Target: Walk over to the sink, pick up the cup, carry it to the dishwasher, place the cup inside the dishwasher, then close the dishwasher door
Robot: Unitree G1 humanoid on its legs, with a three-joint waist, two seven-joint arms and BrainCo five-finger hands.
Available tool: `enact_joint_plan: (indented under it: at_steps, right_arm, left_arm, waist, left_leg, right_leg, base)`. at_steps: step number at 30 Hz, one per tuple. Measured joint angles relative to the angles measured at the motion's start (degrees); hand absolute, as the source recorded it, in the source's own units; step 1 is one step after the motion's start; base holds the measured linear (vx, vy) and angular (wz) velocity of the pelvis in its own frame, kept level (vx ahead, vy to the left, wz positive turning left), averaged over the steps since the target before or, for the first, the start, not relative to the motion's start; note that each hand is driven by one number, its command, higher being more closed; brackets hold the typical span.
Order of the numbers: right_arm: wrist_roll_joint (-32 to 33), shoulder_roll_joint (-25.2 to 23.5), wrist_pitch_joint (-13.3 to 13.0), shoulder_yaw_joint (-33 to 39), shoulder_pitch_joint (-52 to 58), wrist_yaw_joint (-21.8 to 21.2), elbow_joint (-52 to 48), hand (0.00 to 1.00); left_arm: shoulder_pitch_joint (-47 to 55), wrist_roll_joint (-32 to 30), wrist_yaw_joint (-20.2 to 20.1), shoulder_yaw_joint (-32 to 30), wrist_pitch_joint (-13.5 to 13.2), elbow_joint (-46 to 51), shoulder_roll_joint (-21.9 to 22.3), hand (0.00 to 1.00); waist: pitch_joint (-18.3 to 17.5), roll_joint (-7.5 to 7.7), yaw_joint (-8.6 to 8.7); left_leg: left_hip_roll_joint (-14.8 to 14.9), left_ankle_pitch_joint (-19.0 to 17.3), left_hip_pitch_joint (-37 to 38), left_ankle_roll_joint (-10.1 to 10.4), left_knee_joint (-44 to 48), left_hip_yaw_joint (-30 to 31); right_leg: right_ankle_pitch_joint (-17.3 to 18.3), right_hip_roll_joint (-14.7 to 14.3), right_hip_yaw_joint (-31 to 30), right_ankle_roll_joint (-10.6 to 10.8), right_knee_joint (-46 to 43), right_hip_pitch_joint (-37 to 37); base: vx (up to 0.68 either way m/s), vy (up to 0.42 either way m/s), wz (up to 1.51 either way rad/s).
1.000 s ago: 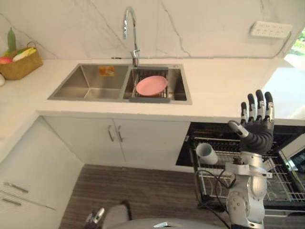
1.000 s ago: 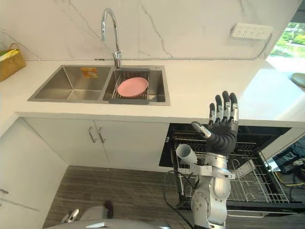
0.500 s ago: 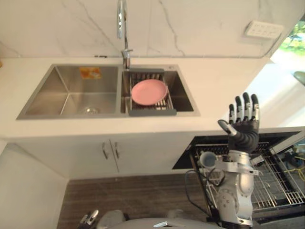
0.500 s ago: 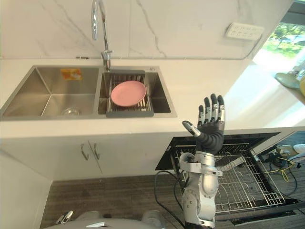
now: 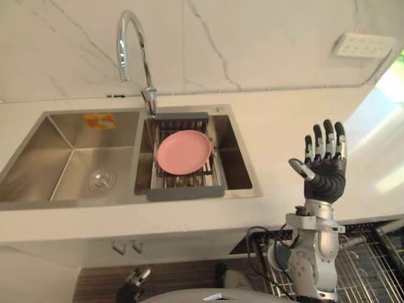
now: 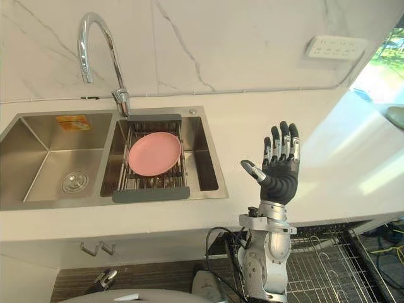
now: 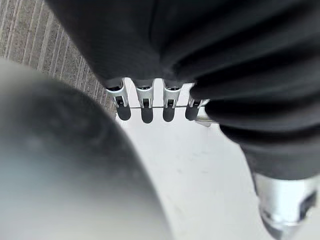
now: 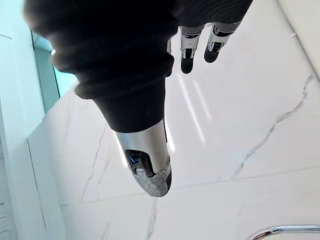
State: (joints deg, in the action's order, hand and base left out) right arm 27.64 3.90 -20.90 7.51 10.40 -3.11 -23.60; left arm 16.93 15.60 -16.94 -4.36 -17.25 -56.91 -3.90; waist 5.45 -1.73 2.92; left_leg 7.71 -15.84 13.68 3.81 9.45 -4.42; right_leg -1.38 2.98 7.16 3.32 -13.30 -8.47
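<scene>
Right hand (image 5: 325, 165) is up over the tabletop's (image 5: 278, 126) front edge, fingers (image 5: 327, 136) spread wide, holding nothing. Left hand (image 7: 150, 102) hangs low, fingers loose and empty. Next, I think: reach into the sink toward the pink plate.

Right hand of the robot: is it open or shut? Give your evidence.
Open: the right hand is raised with silver fingers straight, thumb spread apart, and nothing held.

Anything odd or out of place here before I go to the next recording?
Nothing is spilled or broken. One oddity: the right hand is raised, open and empty, and the sink holds a pink plate on its drain rack, not a cup.
</scene>
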Motion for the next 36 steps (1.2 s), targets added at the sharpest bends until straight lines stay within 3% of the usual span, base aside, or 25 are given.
enact_joint_plan:
  at_steps: [4, 7, 9, 10, 11, 12, 13, 15, 16, 20, 23, 29, 36]
  right_arm:
    - [-0.01, 0.06, 0.13, 0.59, -2.47, -0.05, -0.2, 0.0]
    - [0.03, 0.12, 0.49, 1.09, -2.75, -0.14, 0.09, 0.0]
    - [0.03, 0.18, 1.38, 2.36, -2.78, -0.12, 0.11, 0.0]
    - [0.03, 0.14, 1.49, 2.4, -2.96, -0.15, 0.62, 0.0]
    - [0.01, 0.81, 1.5, 2.77, -3.57, -0.27, 1.87, 0.0]
    - [0.01, 1.49, 1.72, 2.82, -3.89, -0.35, 2.48, 0.0]
    - [-0.13, 2.22, 2.58, 2.75, -4.03, -0.67, 3.91, 0.0]
    - [-1.18, 2.29, 3.34, 1.87, -3.96, -1.44, 4.17, 0.0]
    - [-1.79, 2.41, 3.38, 1.53, -3.98, -1.77, 3.97, 0.0]
    - [-5.09, 3.62, 3.74, 1.63, -3.99, -1.85, 3.98, 0.0]
    - [-10.01, 4.43, 4.02, 1.71, -4.0, -2.11, 4.05, 0.0]
    - [-26.23, 9.44, 7.59, 1.65, -4.33, -2.87, 4.13, 0.0]
    - [-41.05, 16.17, 8.9, -0.7, -6.0, -6.94, 2.01, 0.0]
  left_arm:
    - [-0.42, -0.14, 0.83, -0.05, -0.1, 0.01, -0.11, 0.0]
    - [-0.52, -1.42, 3.41, -0.2, -0.57, -0.02, -1.68, 0.0]
    - [-0.71, -2.35, 4.92, -0.88, -0.79, 0.24, -2.2, 0.0]
    - [-0.78, -2.84, 5.43, -1.16, -0.88, 0.23, -2.77, 0.0]
    - [-0.82, -3.63, 5.89, -1.02, -0.89, 0.23, -2.44, 0.0]
    - [-0.81, -3.97, 6.18, -0.7, -0.9, 0.24, -2.17, 0.0]
    - [-1.41, -4.95, 6.82, -0.64, -1.08, 0.67, -1.89, 0.0]
    - [-1.49, -5.76, 7.05, -0.33, -1.12, 0.61, -2.21, 0.0]
    - [-1.62, -5.74, 7.47, -0.23, -0.98, 0.38, -2.81, 0.0]
    - [-2.17, -5.71, 8.06, -0.25, -0.16, -0.3, -2.95, 0.0]
    - [-2.93, -5.86, 8.02, -0.12, -0.18, -0.51, -2.94, 0.0]
    - [-4.44, -7.0, 7.88, 0.1, -0.19, -0.65, -2.98, 0.0]
    - [-4.39, -9.14, 7.47, 0.84, 0.1, -0.98, -4.61, 0.0]
  waist:
    - [-0.06, 0.03, -1.14]
    - [0.75, 1.61, -1.38]
    - [1.5, 2.56, -1.61]
    - [1.77, 3.49, -1.98]
    - [1.44, 2.87, -1.86]
    - [1.43, 2.18, -1.75]
    - [1.93, 1.82, -2.7]
    - [1.97, 1.83, -2.98]
    - [1.82, 2.67, -2.92]
    - [1.57, 2.69, -2.67]
    - [1.29, 2.09, -2.36]
    - [1.27, 2.03, -1.79]
    - [1.16, 3.58, -1.42]
  left_leg:
    - [0.22, 1.36, 1.37, -0.1, 0.82, -0.17]
    - [0.34, 1.46, -4.14, -0.22, 12.51, -0.2]
    - [0.86, 2.63, -7.65, 0.36, 19.76, -0.57]
    - [0.91, -0.27, -8.81, -0.56, 18.8, -1.49]
    - [0.44, -0.22, -9.54, -1.24, 11.13, -2.56]
    - [0.22, 1.3, -9.68, -1.3, 7.69, -2.71]
    - [-0.42, 2.3, -9.72, -0.27, 5.05, -3.35]
    - [-1.6, 3.11, -8.77, -0.84, 2.24, -4.14]
    - [-2.75, 3.8, -8.26, -0.76, 0.37, -4.87]
    - [-3.49, 5.48, -6.8, -1.14, -2.98, -5.01]
    - [-3.34, 6.16, -6.48, -1.07, -4.26, -4.47]
    - [-3.3, 7.19, -5.52, -0.71, -4.58, -2.99]
    - [-3.83, 7.0, -5.73, -1.16, -4.83, -1.99]
  right_leg:
    - [-1.33, -0.43, 0.32, 0.0, 4.57, 4.1]
    - [-1.43, 0.09, 1.44, -0.26, 10.04, 7.83]
    - [-3.15, 0.69, 1.72, -1.76, 12.73, 10.44]
    - [-3.83, 1.37, 1.97, -1.9, 13.52, 10.69]
    - [-4.44, 1.6, 2.85, -1.61, 14.49, 10.5]
    - [-4.6, 1.42, 3.29, -1.09, 14.99, 10.25]
    - [-5.07, 1.4, 2.77, -0.36, 16.44, 10.64]
    - [-6.13, 2.07, 2.69, -0.26, 18.23, 11.15]
    - [-7.45, 3.15, 2.66, 0.66, 18.09, 10.64]
    - [-7.36, 3.61, 2.91, 1.38, 18.17, 10.55]
    - [-7.19, 3.56, 3.49, 1.88, 18.07, 10.4]
    - [-7.01, 3.53, 5.9, 1.88, 18.05, 11.86]
    - [-6.8, 3.88, 6.42, 2.05, 18.42, 12.3]
  base:
    - [0.05, -0.034, 0.06]
    - [-0.01, -0.014, 0.22]
    - [0.01, 0.018, 0.41]
    - [-0.04, 0.049, 0.32]
    - [-0.06, 0.064, 0.32]
    - [-0.09, 0.083, 0.05]
    - [-0.04, 0.077, -0.08]
    - [0.0, 0.071, -0.14]
    - [0.01, 0.052, -0.07]
    - [0.07, 0.038, 0.0]
    - [0.1, 0.008, 0.07]
    - [0.03, -0.005, 0.12]
    - [-0.09, -0.014, 0.07]
